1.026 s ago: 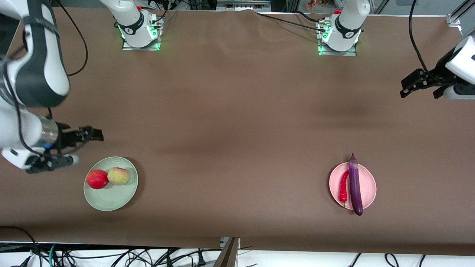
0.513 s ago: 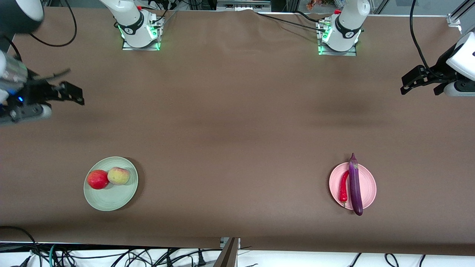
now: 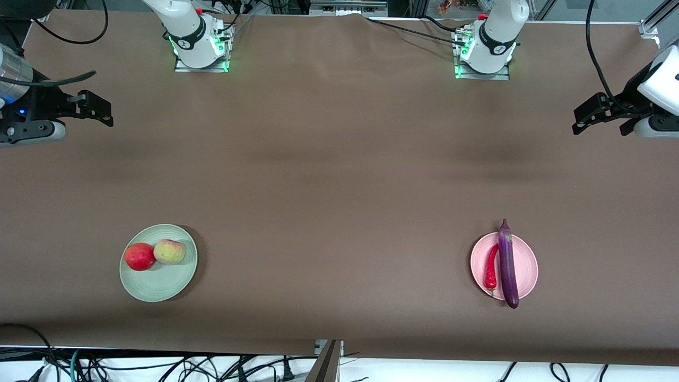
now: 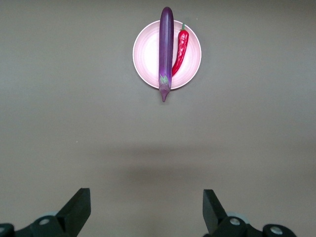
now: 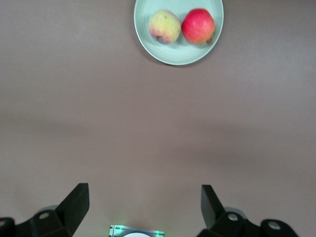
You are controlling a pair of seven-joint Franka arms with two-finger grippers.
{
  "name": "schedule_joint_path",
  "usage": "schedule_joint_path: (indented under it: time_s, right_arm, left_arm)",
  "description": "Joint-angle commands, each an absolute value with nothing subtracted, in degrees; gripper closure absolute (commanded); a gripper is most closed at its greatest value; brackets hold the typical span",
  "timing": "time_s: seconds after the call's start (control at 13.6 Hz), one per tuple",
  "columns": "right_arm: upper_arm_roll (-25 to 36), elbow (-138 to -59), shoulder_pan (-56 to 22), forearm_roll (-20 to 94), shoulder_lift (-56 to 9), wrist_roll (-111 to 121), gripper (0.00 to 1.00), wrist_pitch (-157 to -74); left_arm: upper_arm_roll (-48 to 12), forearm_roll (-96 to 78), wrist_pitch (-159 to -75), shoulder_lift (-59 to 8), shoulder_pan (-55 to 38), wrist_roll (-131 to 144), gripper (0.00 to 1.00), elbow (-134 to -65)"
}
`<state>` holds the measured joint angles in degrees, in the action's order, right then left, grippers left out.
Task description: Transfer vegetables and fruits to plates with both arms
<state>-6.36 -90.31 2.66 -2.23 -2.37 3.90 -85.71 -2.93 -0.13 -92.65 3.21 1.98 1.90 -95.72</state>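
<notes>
The purple eggplant [image 3: 507,265] and the red chili pepper [image 3: 492,269] lie side by side on the pink plate [image 3: 528,268]; both show in the left wrist view, eggplant [image 4: 166,47], chili [image 4: 180,45], plate [image 4: 145,52]. The deep red fruit [image 3: 139,256] and the yellowish-green fruit [image 3: 170,251] sit on the mint green plate [image 3: 159,284]; the right wrist view shows them too, red fruit [image 5: 198,26], yellowish fruit [image 5: 164,26], plate [image 5: 177,55]. My left gripper [image 3: 583,118] is open and empty, raised at the left arm's end of the table. My right gripper [image 3: 98,110] is open and empty, raised at the right arm's end.
The two arm bases [image 3: 199,48] [image 3: 485,50] stand along the table's edge farthest from the front camera. Brown cloth [image 3: 339,185] covers the table. Cables hang below the edge nearest the front camera.
My right gripper has drawn away from beside the green plate, up and toward its own base's side of the table. The left gripper has barely moved. Fruits and vegetables stay put.
</notes>
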Motion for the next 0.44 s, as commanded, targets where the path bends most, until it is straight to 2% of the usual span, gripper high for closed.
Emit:
schedule_joint_path:
  time_s: [0.0, 0.37]
  right_arm:
    - [-6.6, -91.5, 2.9, -3.2, -1.2, 0.2, 0.00, -85.0]
    - [-6.5, -89.5, 3.3, -3.1, -2.4, 1.0, 0.00, -84.9]
  left_arm:
    - [-2.7, -0.2, -90.9, 2.3, 1.8, 1.8, 0.00, -93.8]
    - [-2.9, -0.2, -90.9, 2.3, 1.7, 1.8, 0.00, -93.8]
